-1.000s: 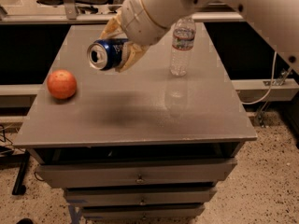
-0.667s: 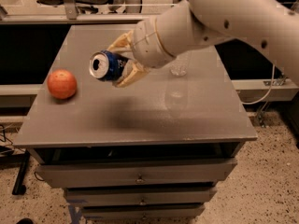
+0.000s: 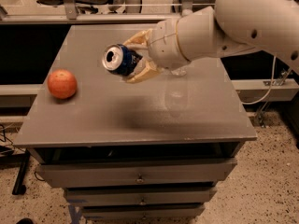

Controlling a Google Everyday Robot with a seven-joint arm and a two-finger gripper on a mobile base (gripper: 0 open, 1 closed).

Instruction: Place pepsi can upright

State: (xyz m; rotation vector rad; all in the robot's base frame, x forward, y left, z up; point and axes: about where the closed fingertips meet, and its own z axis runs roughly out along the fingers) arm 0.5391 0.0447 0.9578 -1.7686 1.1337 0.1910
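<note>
Beige plastic fingers [image 3: 141, 73] of the gripper [image 3: 130, 62] are closing on the pepsi can [image 3: 122, 59] from above and below, so the tool is grasping the can. The gripper is hanging in the air over the middle of the grey table [image 3: 93, 125], and the can is riding in it clear of the surface. The can is lying roughly on its side, with one silver end facing the left front and the dark-blue body pointing back toward the wrist. The white arm [image 3: 243, 17] is reaching in from the upper right. A dark shadow is falling on the tabletop below the gripper. Just behind the wrist, the base of a clear water bottle [image 3: 176, 71] is showing, with the rest hidden by the arm. Well apart, near the left edge of the table, a round orange-red fruit [image 3: 62, 83] is resting on the surface. Metal drawers [image 3: 138, 176] are stacked beneath the tabletop.
</note>
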